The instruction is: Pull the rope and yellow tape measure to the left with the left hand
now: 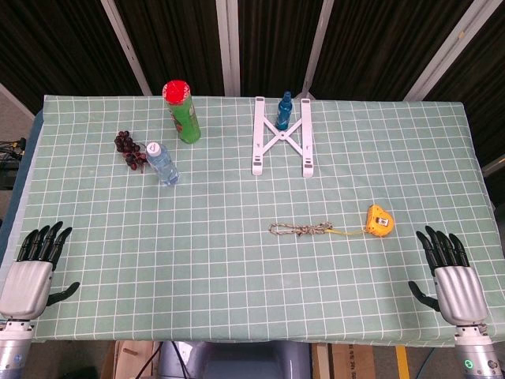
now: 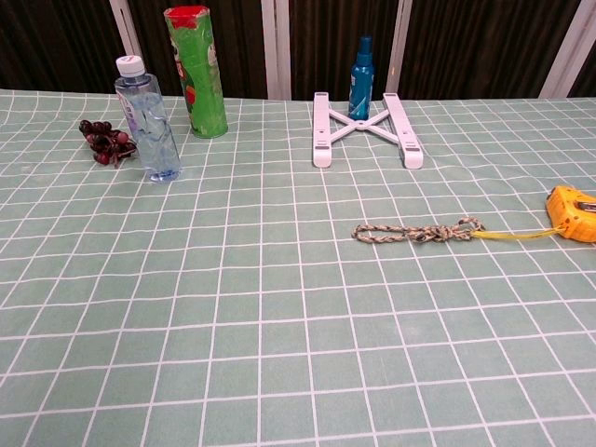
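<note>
Rope [image 1: 301, 229] lies flat on the checked tablecloth [image 1: 237, 276], right of centre, stretched out w/ its right end tied to the yellow tape [image 2: 510, 234] that runs into the tape measure [image 1: 379, 220]. The measure sits further right, near the table's right side. Nothing is touching either one.

My left hand [image 1: 33, 272] hovers above the near-left corner, fingers straight and slightly apart, holding nothing. Right hand [image 1: 451, 278] hovers above the near-right corner, fingers spread, empty. Chest view shows neither hand.

So I judge the pull isn't started yet; this is the reach step. Next move calls for a long cross-table reach w/ the left arm to the rope's left end, a firm pinch, then a steady drag leftward so the measure trails along. Bottle [image 1: 160, 163], grapes [image 1: 126, 147], green can [image 1: 182, 111], white stand [image 1: 282, 136] and blue spray bottle [image 1: 284, 110] sit farther back, prob. out of the path.
</note>
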Controlling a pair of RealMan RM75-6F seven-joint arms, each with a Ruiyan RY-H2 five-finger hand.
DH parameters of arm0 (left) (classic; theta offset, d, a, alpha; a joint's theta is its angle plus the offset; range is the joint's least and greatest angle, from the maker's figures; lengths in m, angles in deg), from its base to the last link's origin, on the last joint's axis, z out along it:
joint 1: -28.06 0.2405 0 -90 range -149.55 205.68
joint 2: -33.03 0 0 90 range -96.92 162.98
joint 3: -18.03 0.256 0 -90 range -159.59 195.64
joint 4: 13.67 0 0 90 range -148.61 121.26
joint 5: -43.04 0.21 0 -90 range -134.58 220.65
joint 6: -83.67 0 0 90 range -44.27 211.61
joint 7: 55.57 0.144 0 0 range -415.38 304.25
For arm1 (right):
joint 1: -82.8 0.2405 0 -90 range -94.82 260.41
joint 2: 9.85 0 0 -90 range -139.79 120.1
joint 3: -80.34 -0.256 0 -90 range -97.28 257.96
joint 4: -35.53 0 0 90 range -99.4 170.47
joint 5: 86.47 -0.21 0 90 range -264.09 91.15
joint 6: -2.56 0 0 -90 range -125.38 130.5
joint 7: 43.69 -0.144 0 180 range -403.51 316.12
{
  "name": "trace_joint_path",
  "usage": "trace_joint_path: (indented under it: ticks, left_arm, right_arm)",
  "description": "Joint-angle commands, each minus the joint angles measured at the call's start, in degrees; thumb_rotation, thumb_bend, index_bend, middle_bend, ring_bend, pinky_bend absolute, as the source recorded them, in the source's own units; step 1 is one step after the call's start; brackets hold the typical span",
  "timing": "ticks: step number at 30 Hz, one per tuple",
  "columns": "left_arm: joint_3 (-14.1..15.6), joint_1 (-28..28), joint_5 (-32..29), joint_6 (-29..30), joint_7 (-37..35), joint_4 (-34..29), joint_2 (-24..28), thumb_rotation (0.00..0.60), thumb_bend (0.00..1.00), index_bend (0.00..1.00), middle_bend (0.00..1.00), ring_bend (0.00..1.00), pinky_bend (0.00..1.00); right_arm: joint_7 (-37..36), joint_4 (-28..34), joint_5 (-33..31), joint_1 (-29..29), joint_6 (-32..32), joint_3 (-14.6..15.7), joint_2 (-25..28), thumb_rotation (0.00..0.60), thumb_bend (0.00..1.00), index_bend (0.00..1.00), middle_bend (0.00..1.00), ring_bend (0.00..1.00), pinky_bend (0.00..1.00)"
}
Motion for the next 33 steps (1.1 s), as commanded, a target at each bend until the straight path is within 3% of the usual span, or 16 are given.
trace_joint_path:
  ticks: [1, 24, 33]
  left_arm:
    - [-0.01, 0.0, -0.01, 0.0, 0.04, 0.0, -0.01, 0.6, 0.0, 0.0, 0.0, 0.0, 0.0]
    - [0.91, 0.18, 1.66, 0.2, 1.36, -0.96, 0.7, 0.6, 0.0, 0.0, 0.0, 0.0, 0.0]
    - [-0.36, -2.35, 3.73, -1.59, 5.02, -5.91, 1.99, 0.6, 0.0, 0.0, 0.0, 0.0, 0.0]
  right_arm:
    - [0.01, -0.01, -0.01, -0.01, 0.04, -0.03, 0.01, 0.6, 0.27, 0.0, 0.0, 0.0, 0.0]
    - [-1.5, -0.15, -0.92, -0.43, 1.54, -1.15, -0.49, 0.6, 0.27, 0.0, 0.0, 0.0, 0.0]
    - [-3.12, 0.44, -2.14, -0.29, 0.58, -1.4, -0.32, 0.6, 0.27, 0.0, 0.0, 0.0, 0.0]
